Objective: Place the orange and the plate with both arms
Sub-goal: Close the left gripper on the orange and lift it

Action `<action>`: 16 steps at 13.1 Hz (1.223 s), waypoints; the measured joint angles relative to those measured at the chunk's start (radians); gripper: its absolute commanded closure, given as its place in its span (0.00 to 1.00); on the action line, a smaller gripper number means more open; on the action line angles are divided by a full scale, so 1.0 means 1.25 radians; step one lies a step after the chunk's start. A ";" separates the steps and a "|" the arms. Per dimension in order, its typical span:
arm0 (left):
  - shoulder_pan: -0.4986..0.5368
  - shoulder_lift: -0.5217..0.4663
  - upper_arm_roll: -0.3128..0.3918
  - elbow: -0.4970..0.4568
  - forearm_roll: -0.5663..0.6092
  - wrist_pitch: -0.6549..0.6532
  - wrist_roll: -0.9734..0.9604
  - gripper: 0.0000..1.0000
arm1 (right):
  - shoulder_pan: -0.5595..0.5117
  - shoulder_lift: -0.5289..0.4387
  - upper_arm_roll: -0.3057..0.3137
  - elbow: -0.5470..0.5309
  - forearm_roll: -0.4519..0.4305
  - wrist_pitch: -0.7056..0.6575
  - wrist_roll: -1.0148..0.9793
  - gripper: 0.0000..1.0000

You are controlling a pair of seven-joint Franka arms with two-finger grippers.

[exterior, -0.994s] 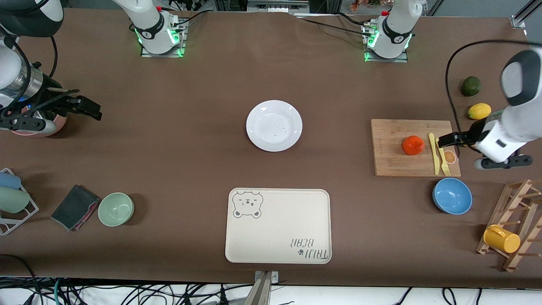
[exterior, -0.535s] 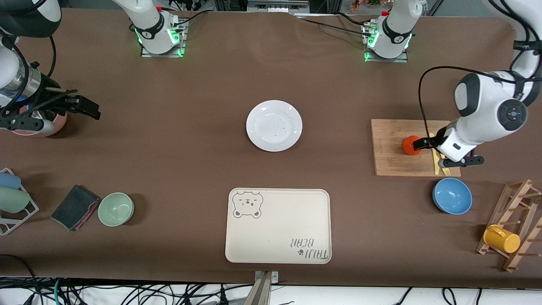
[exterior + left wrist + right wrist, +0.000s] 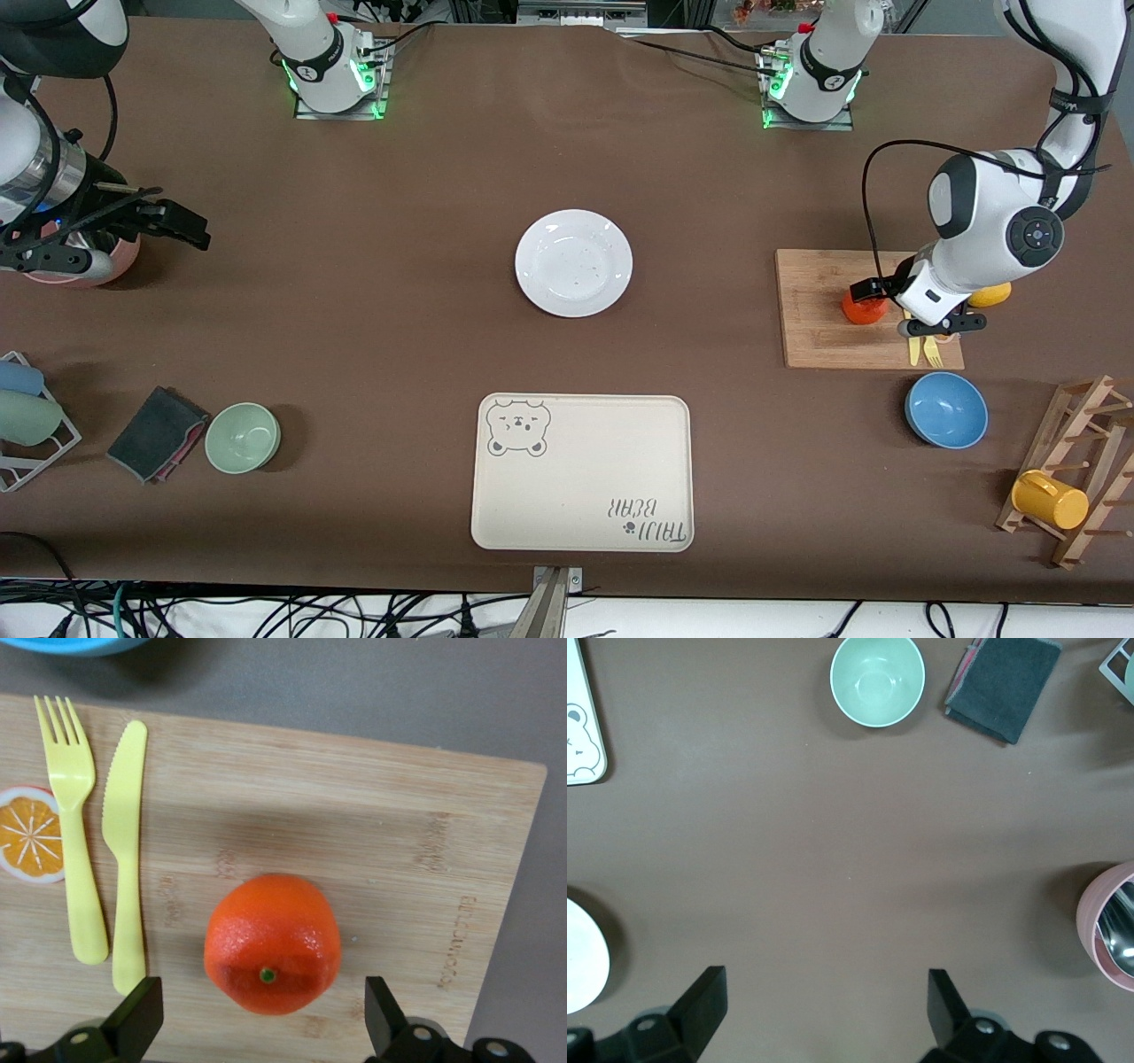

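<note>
Nothing is placed yet: the orange sits on the cutting board between the wide-spread fingers of the left end effector, ungripped, while the plate lies mid-worktop and the right end effector waits, also spread wide.

A pale wooden cutting board, its grain running in fine bamboo-like strips, carries the orange, whose skin is glossy and finely dimpled. Beside the orange on the board lie a smooth matt yellow plastic fork and knife. The brown surface under the board looks matt and even. Toward the right arm's end from the board, the white plate shows a glossy glaze, and the dark folded cloth looks soft and napped.
</note>
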 measured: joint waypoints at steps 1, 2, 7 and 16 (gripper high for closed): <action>0.000 0.007 0.001 -0.001 0.000 0.011 0.000 0.00 | 0.000 0.000 0.000 0.000 0.000 0.000 0.000 0.00; 0.000 0.014 0.000 -0.002 0.000 0.024 0.000 0.00 | 0.000 0.000 0.000 0.000 0.000 0.000 0.000 0.00; 0.000 0.046 0.000 -0.002 0.000 0.067 0.000 0.00 | 0.000 0.000 0.000 0.000 0.000 0.000 0.000 0.00; 0.000 0.074 0.000 -0.001 0.000 0.093 0.000 0.50 | 0.000 0.000 0.000 0.000 0.000 0.000 0.000 0.00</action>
